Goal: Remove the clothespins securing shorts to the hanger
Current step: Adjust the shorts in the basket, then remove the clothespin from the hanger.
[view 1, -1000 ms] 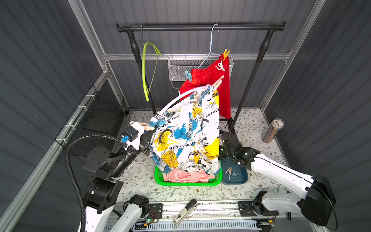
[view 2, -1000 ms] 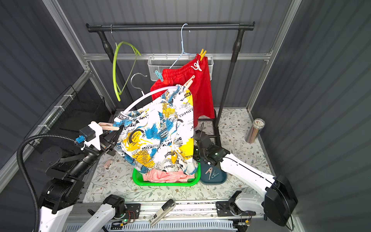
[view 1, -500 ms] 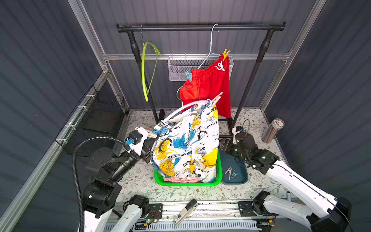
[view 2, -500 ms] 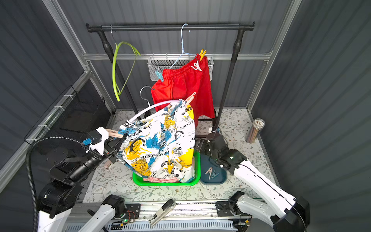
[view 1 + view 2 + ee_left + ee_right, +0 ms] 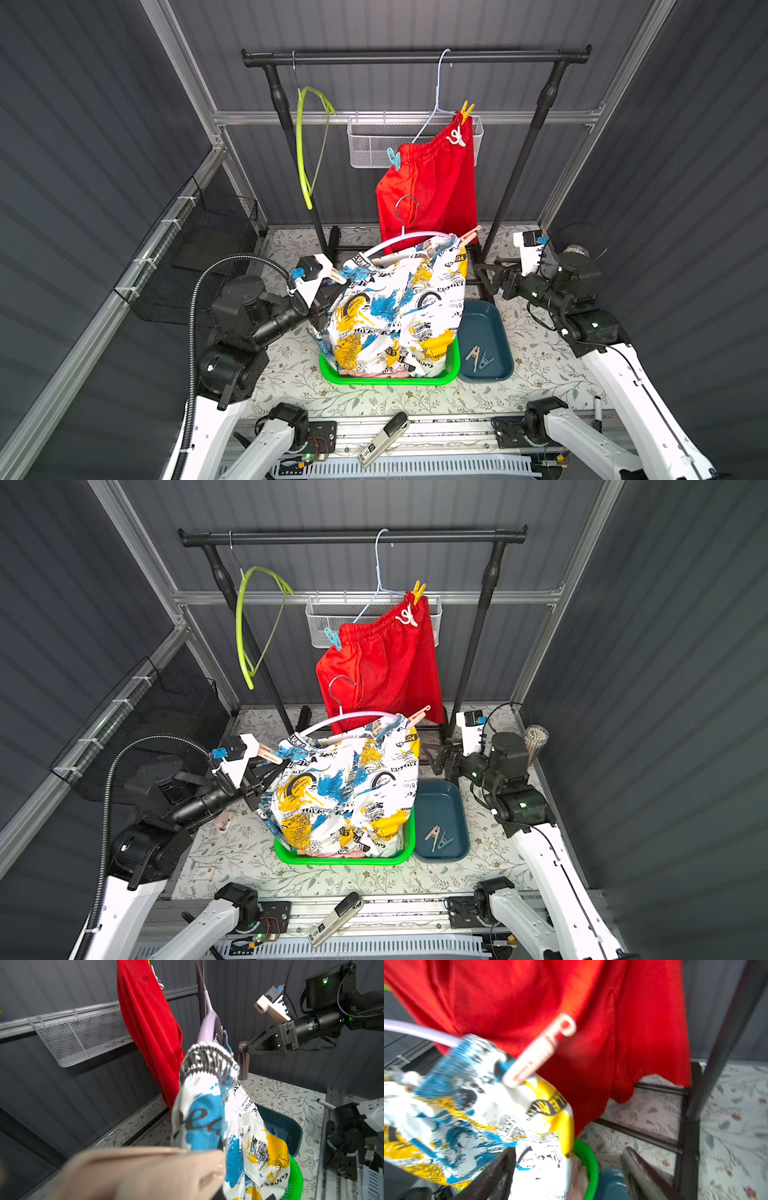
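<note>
The white printed shorts [image 5: 399, 307] hang from a lilac hanger [image 5: 409, 241] over the green basket [image 5: 386, 379]. My left gripper [image 5: 330, 286] is shut on the shorts' left corner, just under a beige clothespin; I cannot tell if that pin still bites the fabric. Another beige-pink clothespin [image 5: 537, 1053] pins the right corner. My right gripper [image 5: 569, 1159] is open to the right of the shorts, with nothing between its fingers. The red shorts [image 5: 432, 187] hang on the rail, held by a yellow clothespin [image 5: 466, 111] and a light blue clothespin [image 5: 393, 158].
A teal tray [image 5: 484, 328] right of the basket holds two loose clothespins [image 5: 478, 358]. Pink fabric [image 5: 374, 374] lies in the basket. A green hanger [image 5: 309, 145] and a wire basket [image 5: 374, 141] sit at the back, and a black mesh bin [image 5: 199, 257] stands on the left.
The printed shorts and their hanger have sunk lower onto the basket. My right arm has drawn back to the right and its jaws have widened. My left gripper stays shut on the shorts' left corner.
</note>
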Tool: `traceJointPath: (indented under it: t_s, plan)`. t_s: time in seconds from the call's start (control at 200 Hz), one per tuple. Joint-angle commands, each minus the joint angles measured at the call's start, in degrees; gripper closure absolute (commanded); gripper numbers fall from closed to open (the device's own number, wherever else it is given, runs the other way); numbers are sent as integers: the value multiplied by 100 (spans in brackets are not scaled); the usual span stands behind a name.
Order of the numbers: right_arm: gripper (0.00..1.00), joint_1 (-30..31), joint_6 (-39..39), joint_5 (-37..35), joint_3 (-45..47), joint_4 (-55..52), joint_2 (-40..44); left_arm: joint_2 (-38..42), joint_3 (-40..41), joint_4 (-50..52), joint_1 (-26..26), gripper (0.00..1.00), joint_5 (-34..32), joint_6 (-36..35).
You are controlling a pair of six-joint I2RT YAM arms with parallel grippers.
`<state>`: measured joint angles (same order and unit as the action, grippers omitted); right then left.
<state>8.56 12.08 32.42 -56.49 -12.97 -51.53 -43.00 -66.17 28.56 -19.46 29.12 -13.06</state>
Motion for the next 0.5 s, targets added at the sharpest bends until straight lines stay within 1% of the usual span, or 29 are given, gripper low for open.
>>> traceJointPath:
  t_s: [0.0,0.095,0.15,0.25,0.495]
  plan:
    - [17,-473,-125,1844,190,1483,-17,47,-281,-273,13,100,249,137]
    - [18,-909,553,2646,330,2587,-261,7,-287,-285,10,100,310,169]
    - [17,-1011,891,2874,375,3155,-446,-45,-281,-293,13,100,368,204]
    - [17,-1023,1015,3189,209,3240,-867,-115,-265,-363,13,100,498,259]
    - [18,-1023,1142,3276,131,3605,-1297,-236,-329,-377,13,100,772,326]
